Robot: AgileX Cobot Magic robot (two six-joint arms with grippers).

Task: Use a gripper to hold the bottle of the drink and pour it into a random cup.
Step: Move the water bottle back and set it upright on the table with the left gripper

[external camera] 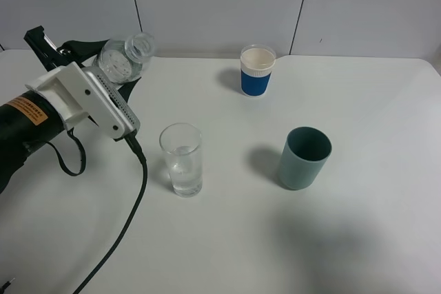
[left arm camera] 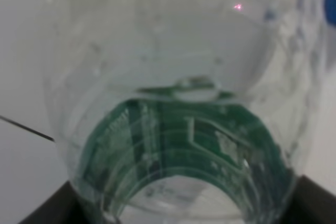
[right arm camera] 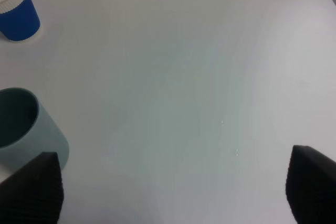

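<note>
My left gripper (external camera: 110, 68), black with a white bracket and an orange label, is shut on the clear bottle (external camera: 125, 56) and holds it tilted above the table's back left. In the left wrist view the bottle (left arm camera: 178, 103) fills the frame, with its green label and clear liquid showing through, and the black jaws stand at its two sides. The tall clear glass (external camera: 182, 160) stands in front and to the right of the bottle, apart from it, with some clear liquid in it. My right gripper (right arm camera: 173, 192) is open and empty over bare table and does not show in the exterior high view.
A blue cup with a white rim (external camera: 257, 70) stands at the back centre and shows in the right wrist view (right arm camera: 17, 9). A teal cup (external camera: 304, 158) stands right of the glass, close to my right gripper (right arm camera: 23, 129). A black cable (external camera: 131, 218) trails to the front edge.
</note>
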